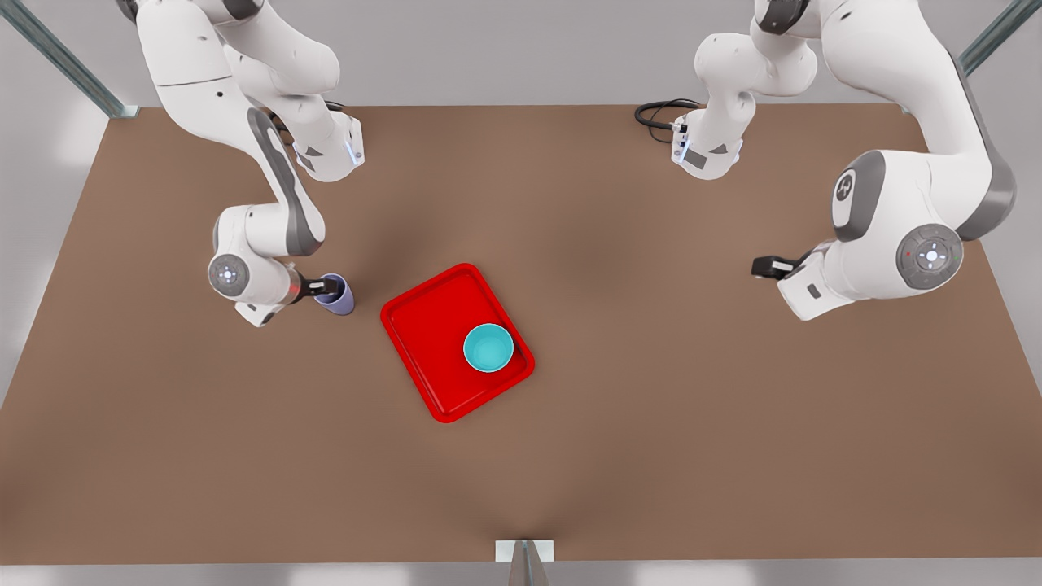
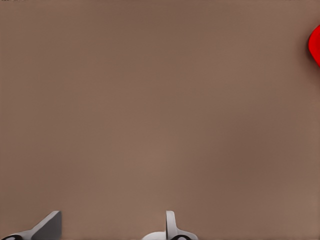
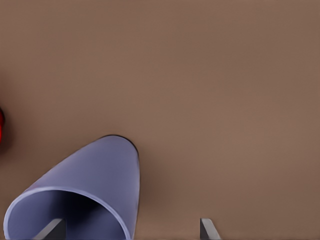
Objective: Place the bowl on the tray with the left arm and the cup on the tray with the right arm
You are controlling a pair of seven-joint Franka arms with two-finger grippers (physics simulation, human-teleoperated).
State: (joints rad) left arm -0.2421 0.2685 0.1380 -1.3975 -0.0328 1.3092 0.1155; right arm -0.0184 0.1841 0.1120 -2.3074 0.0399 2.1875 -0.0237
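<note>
Front view: the bowl [image 1: 488, 347] sits on the tray [image 1: 423, 325], in the corner nearest the front view's right. The right gripper [image 1: 331, 286] is at the cup [image 1: 335, 294], on the table [image 1: 651, 407] left of the tray. The left gripper [image 1: 765, 266] hangs far right, over bare table.

Left wrist view: fingers [image 2: 171, 222] spread apart, holding nothing; tray edge [image 2: 315, 45] visible.

Right wrist view: one finger [image 3: 52, 229] inside the cup [image 3: 95, 175], the other [image 3: 207, 229] outside, well apart from the wall; not clamped.

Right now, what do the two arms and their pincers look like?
Both arms are glossy white with grey joint bands and round grey end caps. The right pincer and left pincer are black with grey fingers. A black cable loops on the brown table.
</note>
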